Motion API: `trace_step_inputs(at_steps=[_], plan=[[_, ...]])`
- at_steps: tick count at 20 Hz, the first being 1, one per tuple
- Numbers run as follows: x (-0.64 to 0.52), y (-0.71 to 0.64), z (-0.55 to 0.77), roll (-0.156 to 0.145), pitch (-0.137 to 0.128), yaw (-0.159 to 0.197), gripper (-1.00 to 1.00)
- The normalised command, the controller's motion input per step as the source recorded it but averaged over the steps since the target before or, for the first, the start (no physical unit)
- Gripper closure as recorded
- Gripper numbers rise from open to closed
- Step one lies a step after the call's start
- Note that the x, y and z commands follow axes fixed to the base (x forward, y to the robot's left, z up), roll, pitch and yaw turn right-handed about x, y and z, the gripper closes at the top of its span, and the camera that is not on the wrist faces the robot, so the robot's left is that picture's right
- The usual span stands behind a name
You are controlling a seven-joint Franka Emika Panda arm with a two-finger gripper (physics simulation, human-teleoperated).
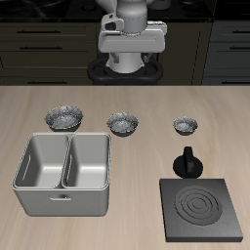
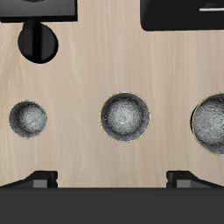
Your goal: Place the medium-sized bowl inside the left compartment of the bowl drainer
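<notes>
nearest the table's front edge, where the wooden table (image 1: 137, 156) meets the camera, sit the bowl drainer (image 1: 64, 174) and a black stove plate (image 1: 203, 211) well apart from each other, the drainer's two wells both bare. just behind the stove plate stands a black knob-like object (image 1: 187, 162). farther back, three grey bowls line up in a row: the widest bowl (image 1: 64, 117) behind the drainer, the medium-sized bowl (image 1: 123, 123) in the middle, and the smallest bowl (image 1: 186, 125) beyond the knob. farthest back, the gripper (image 1: 132, 39) hangs high above the table near the robot's base, its fingers (image 2: 42, 179) spread apart and holding nothing.
</notes>
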Motion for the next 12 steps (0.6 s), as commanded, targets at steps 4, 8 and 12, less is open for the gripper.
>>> trace_step_inputs(at_steps=[4,8,12], plan=[[0.04,0.05,-0.42,0.008,0.001,0.012,-1.0],[0.08,0.06,-0.39,-0.001,0.013,0.007,-1.0],[0.08,0.1,-0.5,0.006,0.016,0.01,-1.0]])
